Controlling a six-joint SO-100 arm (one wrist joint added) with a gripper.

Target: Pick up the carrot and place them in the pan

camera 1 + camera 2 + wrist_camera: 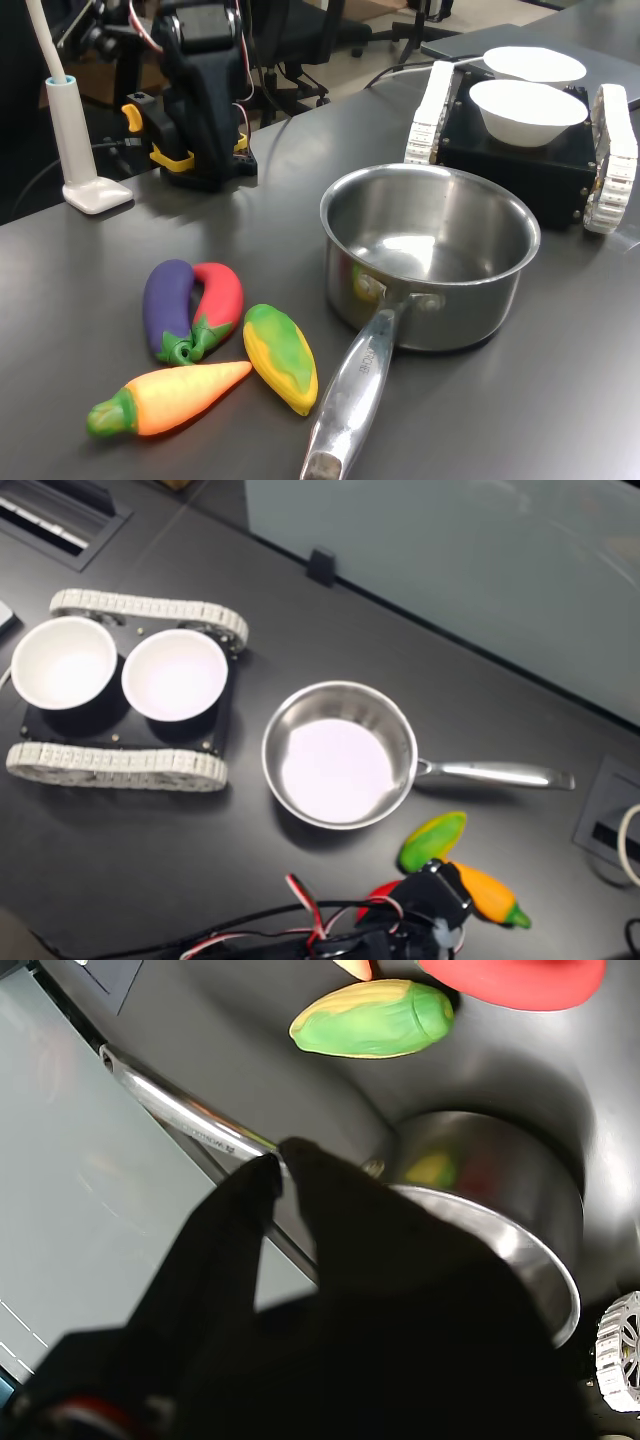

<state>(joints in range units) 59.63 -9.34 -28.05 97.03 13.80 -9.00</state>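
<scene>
On table, carrot (170,398) near arm, untouched

First exterior low, second overhead, wrist perhaps closest; all share pan (430,255).

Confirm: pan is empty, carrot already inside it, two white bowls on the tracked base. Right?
Not quite. The carrot isn't in the pan; in the first exterior view it lies on the table beside the other toy vegetables, near the pan's handle. The pan is empty, and the two white bowls do sit on the tracked base.
</scene>
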